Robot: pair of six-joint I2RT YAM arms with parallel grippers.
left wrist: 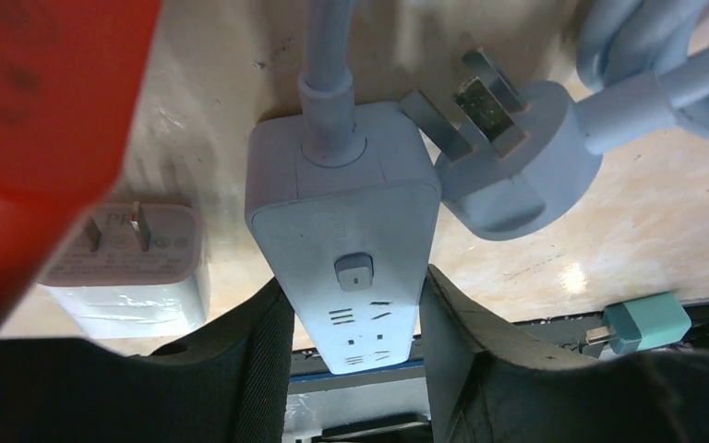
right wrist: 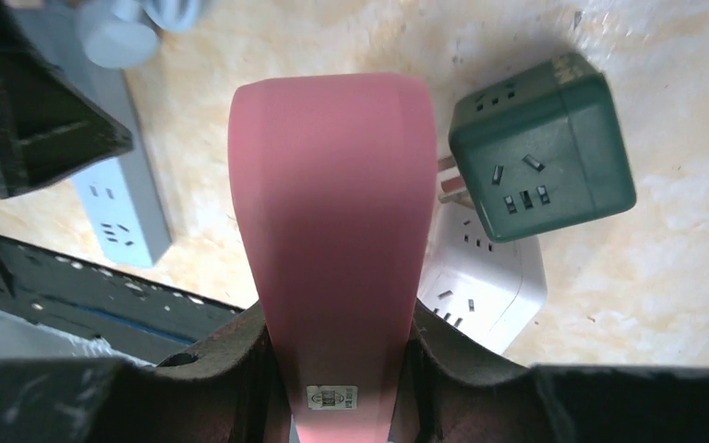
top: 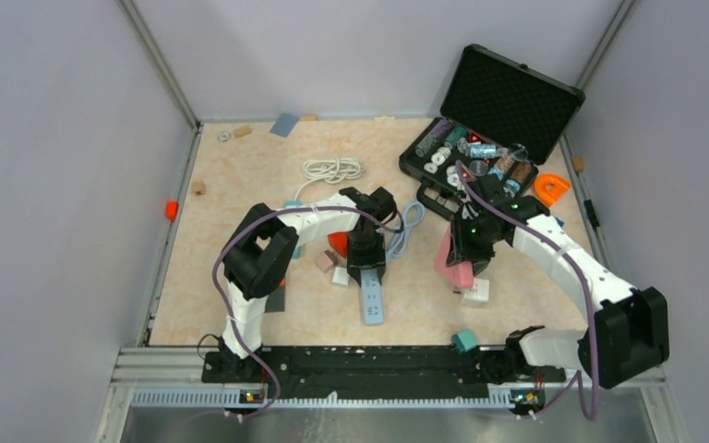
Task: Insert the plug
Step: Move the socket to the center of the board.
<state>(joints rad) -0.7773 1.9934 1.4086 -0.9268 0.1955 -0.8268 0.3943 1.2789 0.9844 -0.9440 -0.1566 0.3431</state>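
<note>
A light blue power strip [left wrist: 346,231] lies on the table, its sockets facing up. My left gripper [left wrist: 355,309] is shut on it, with both black fingers pressed against its long sides. The strip's own blue three-pin plug [left wrist: 508,161] lies on the table just beside the strip's cord end, prongs up, and nothing holds it. My right gripper [right wrist: 340,332] is shut on a long pink bar [right wrist: 332,203], held above the table. In the top view the left gripper [top: 367,254] is at the table's middle. The right gripper [top: 469,249] is to its right.
A green cube socket [right wrist: 540,148] rests just behind a white socket block [right wrist: 489,277] under the pink bar. A pinkish charger [left wrist: 134,254], a red object [left wrist: 37,120] and a teal adapter [left wrist: 646,323] lie around the strip. An open black case [top: 498,120] stands at the back right, with a white cable coil [top: 332,169] to its left.
</note>
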